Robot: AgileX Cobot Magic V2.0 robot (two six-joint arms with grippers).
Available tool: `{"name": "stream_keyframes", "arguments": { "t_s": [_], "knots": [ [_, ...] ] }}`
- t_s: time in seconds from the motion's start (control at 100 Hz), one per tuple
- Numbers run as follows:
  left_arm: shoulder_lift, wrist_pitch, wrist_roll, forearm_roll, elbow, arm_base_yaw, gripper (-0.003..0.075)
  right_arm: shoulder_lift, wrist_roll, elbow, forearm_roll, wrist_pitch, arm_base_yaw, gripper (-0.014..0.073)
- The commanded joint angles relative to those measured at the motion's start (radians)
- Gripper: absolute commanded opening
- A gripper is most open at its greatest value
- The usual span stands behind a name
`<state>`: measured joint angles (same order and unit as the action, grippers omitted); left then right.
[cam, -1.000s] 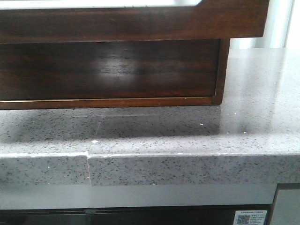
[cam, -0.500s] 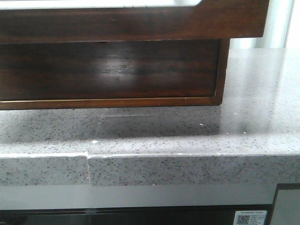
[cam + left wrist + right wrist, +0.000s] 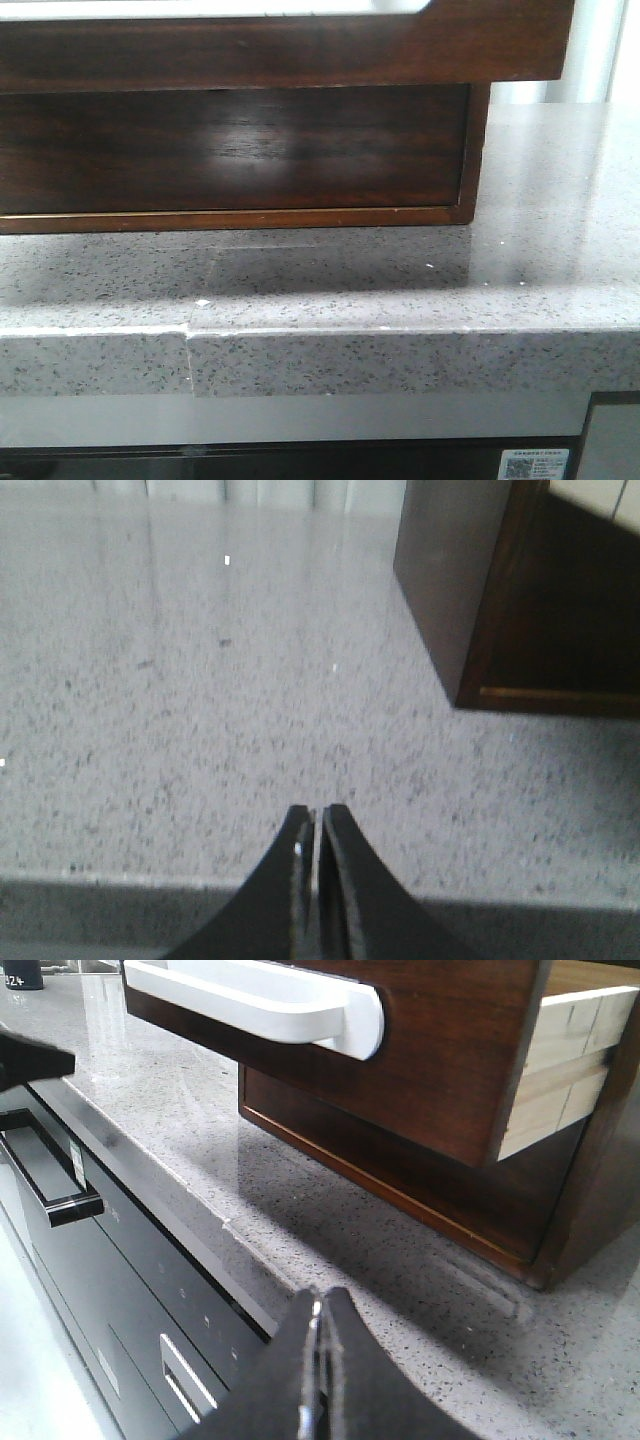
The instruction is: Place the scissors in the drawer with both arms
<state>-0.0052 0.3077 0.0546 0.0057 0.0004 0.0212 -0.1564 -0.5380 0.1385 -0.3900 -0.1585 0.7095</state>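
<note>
Front view showed the drawer (image 3: 280,45) pulled out, w/ its dark glossy front hanging over the grey speckled tabletop (image 3: 400,290). Below it sat the lower panel of the brown cabinet frame (image 3: 230,150), resting on the stone. A seam line ran across the tabletop's front edge, left of center. Neither arm showed in that view.

Right wrist cam: right claw (image 3: 318,1360) had its black fingers pressed together, nothing between them, held above the tabletop's edge, apart from the drawer. The drawer front carried a white bar handle (image 3: 270,995), and the drawer's pale wood side (image 3: 560,1060) was visible where it stuck out of the frame. Dark appliance fronts (image 3: 120,1290) w/ a black handle sat below the tabletop.

Left wrist cam: left claw (image 3: 317,880) also closed, fingers together, empty, over bare stone near the tabletop's edge. The cabinet's corner (image 3: 470,590) stood ahead and off to one side, well apart from the fingers.

Scissors: not seen in any view, so their spot couldn't be told.
</note>
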Motion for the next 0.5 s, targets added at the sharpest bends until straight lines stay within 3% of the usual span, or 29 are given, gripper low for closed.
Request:
{"name": "stream_keyframes", "arguments": {
  "t_s": [0.0,0.49],
  "knots": [
    [-0.027,-0.049,0.015,0.021,0.022,-0.002,-0.0022,-0.010,0.002,0.027,-0.007,0.083,-0.005,-0.0041],
    [-0.027,-0.052,0.012,0.034,0.020,0.000,-0.0022,-0.010,0.002,0.027,-0.007,0.083,-0.005,-0.0041]
  ]
}}
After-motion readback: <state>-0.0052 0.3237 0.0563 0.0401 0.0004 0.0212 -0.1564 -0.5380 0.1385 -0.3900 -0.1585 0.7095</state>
